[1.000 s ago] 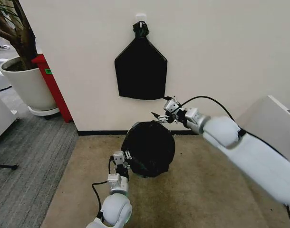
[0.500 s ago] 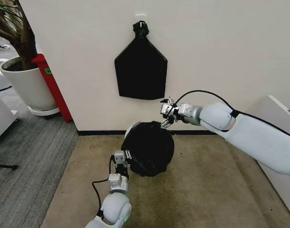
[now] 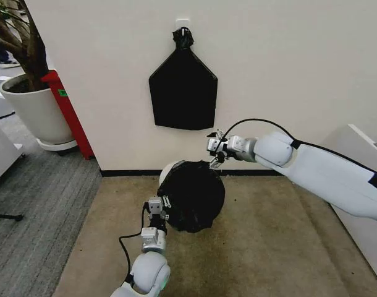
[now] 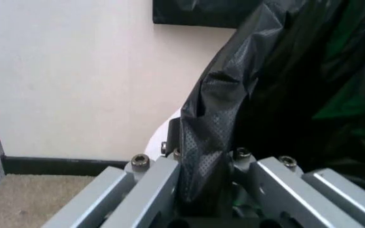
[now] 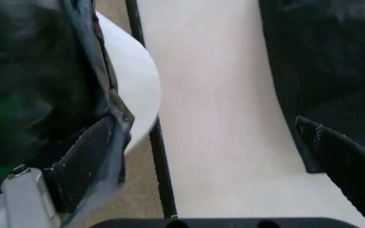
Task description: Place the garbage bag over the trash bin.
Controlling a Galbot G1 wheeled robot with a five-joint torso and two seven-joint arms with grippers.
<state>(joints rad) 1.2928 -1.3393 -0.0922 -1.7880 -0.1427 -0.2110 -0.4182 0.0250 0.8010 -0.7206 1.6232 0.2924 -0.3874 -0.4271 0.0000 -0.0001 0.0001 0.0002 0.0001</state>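
The garbage bag [image 3: 191, 195] lies black and crinkled over the trash bin [image 3: 168, 170], whose cream rim shows bare at the back left. My left gripper [image 3: 157, 207] is at the bag's near left edge, shut on a fold of the plastic [image 4: 201, 142]. My right gripper [image 3: 213, 154] hovers at the bag's far right edge by the wall, open. In the right wrist view one of its fingers [image 5: 87, 161] lies against the bag's hem [image 5: 110, 95] beside the bin's wall [image 5: 131, 80], and the other finger [image 5: 341, 161] stands far apart.
A flat black bag bundle [image 3: 183, 90] hangs on the wall just above the bin. A white planter [image 3: 34, 111] and a red panel [image 3: 68, 111] stand at the left. White furniture [image 3: 355, 154] is at the right. Bare carpet lies in front.
My right gripper has moved down and slightly left, onto the bag's far edge. More of the bin's white rim shows at the back left. The left gripper has held still.
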